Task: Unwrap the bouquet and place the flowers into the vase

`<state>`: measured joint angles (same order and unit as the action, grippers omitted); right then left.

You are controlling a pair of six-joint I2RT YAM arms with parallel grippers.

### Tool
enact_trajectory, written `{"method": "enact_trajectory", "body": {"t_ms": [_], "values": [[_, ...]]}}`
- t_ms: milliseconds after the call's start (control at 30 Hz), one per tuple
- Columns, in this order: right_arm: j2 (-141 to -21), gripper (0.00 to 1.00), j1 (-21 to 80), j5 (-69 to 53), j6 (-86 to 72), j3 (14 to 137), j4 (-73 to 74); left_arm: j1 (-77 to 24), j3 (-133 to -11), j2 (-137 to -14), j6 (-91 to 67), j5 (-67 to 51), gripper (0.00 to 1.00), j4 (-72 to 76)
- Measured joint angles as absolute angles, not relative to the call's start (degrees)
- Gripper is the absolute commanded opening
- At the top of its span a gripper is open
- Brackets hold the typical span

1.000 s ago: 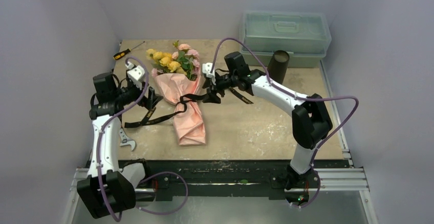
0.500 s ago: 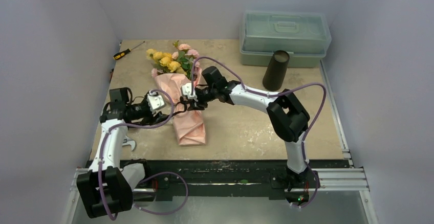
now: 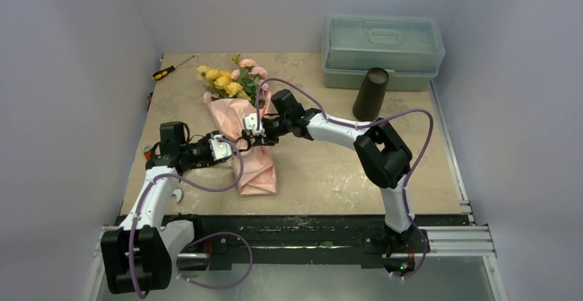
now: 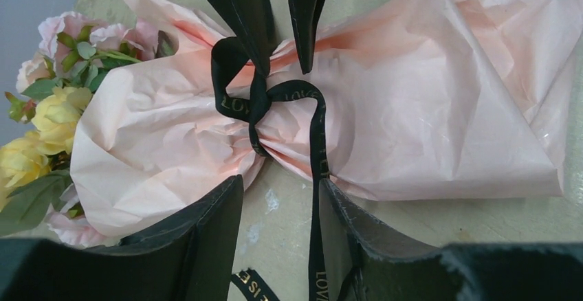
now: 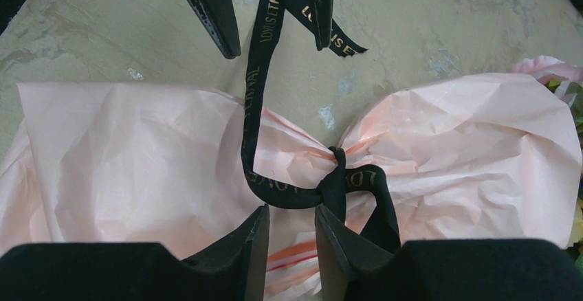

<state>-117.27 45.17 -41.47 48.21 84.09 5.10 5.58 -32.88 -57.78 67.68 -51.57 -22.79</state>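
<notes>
On the table (image 3: 330,170), two grippers meet at the black ribbon (image 4: 317,143).
The left gripper (image 4: 280,187) has its fingers apart, with a ribbon tail loose between them. The bouquet (image 3: 258,174) lies flat in the middle, tied shut. The right gripper (image 5: 292,212) sits at the knot with its fingers nearly together; whether they pinch anything is hard to tell. The vase (image 3: 371,93) stands well apart on the right.

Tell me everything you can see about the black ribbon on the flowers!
The ribbon is thin, black and cloth-like, with gold letters on it. It is knotted tight round the middle of the pink paper, pinching it in. Long tails trail off onto the table. One tail runs through the gap of the open left gripper. The right gripper, jaws slightly apart, sits right at the knot; whether it touches the ribbon is unclear.
</notes>
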Motion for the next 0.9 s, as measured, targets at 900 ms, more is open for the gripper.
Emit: {"method": "enact_trajectory", "body": {"t_ms": [900], "values": [[-122.67,0.00,43.55,-37.34,50.04,89.32,6.90,-2.31,-32.56,-70.72,77.93,-46.57,0.25,-11.25]]}}
